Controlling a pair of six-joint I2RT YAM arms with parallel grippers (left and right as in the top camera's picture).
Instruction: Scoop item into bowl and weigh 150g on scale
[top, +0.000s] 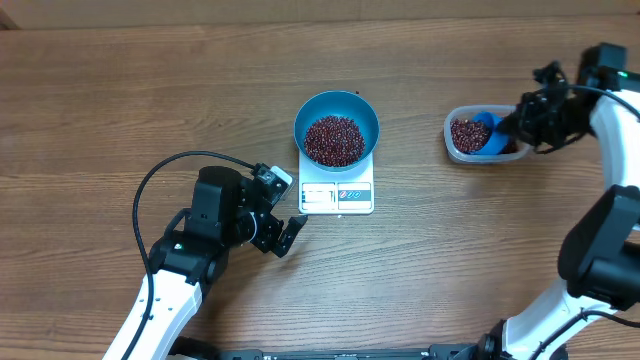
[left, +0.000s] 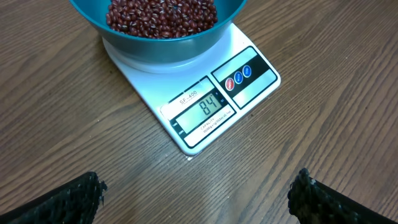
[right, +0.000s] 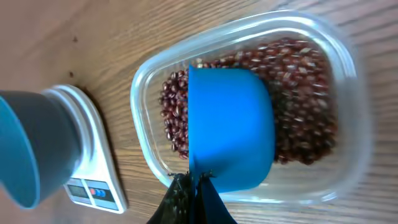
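Blue bowl (top: 337, 102) sits centred on the white digital scale (top: 337, 198), overhanging it on both sides but leaving the front strip w/ display (left: 208, 104) and buttons uncovered, so the readout stays readable. Red-brown beans (top: 334, 140) heap in the bowl's bottom and the display shows 84, so by my reckoning the target isn't reached and more scoops are needed. Left gripper (left: 196, 194) hangs just off the scale's front-left corner, jaws spread wide w/ nothing between them; prob parked there so its camera looks straight at the display w/o touching scale or bowl, which would upset the weight. Over on the right, well apart from the scale, the clear plastic tub (right: 348, 74) holds the rest of the beans. Right gripper (right: 194, 194) is pressed together on the rear edge of the small blue scoop (right: 230, 124), pinching it; the scoop lies down inside the tub on the bean heap, its plain blue outside facing the wrist cam, so can't tell if it's loaded. Looks like the digging phase of another scoop; the carry to the bowl must stay level to avoid spilling
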